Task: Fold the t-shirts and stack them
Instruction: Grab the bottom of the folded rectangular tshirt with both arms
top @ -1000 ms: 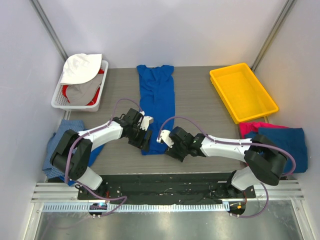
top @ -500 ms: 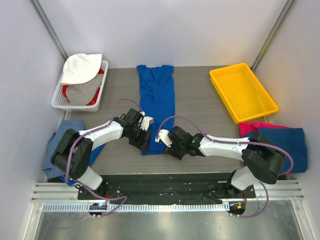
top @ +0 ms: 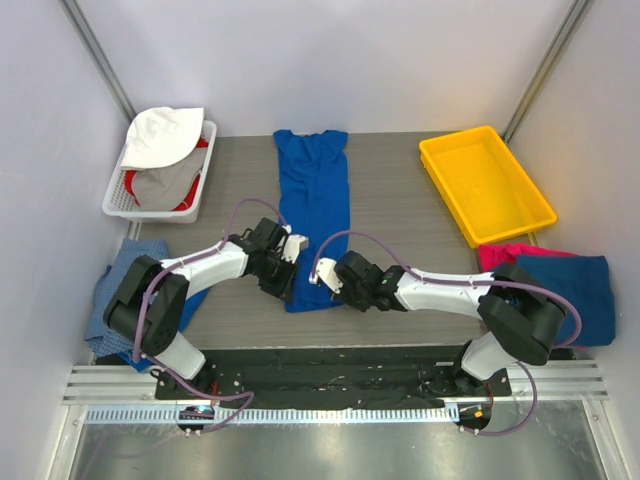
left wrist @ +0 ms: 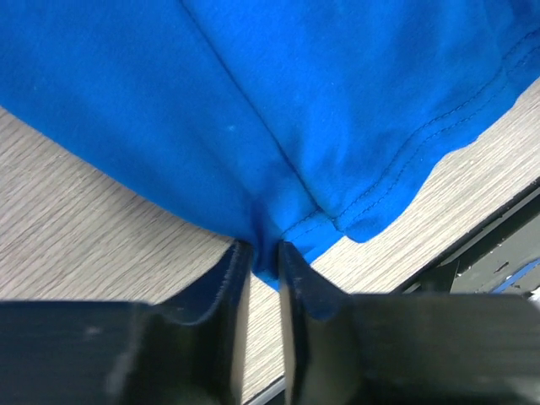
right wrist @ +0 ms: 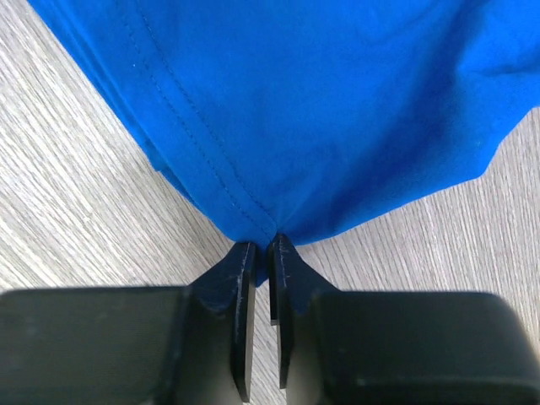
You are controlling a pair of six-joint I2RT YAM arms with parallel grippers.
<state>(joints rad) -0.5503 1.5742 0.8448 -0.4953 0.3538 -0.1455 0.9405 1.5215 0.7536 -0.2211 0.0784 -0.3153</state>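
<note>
While the blue t-shirt (top: 314, 195) lies as a long narrow strip in the middle of the table (top: 400, 220), we see the left gripper (left wrist: 263, 253) pinching its near left corner and the right gripper (right wrist: 261, 251) pinching its near right corner. A pink t-shirt (top: 497, 256) and a second blue t-shirt (top: 575, 290) lie overlapping, at the right.

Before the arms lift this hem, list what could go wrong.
1. The left gripper and right gripper pinch only the very edge of the blue t-shirt; it may slip out.
2. Folded layers overlap beside the left gripper; one layer may be missed and sag.
</note>
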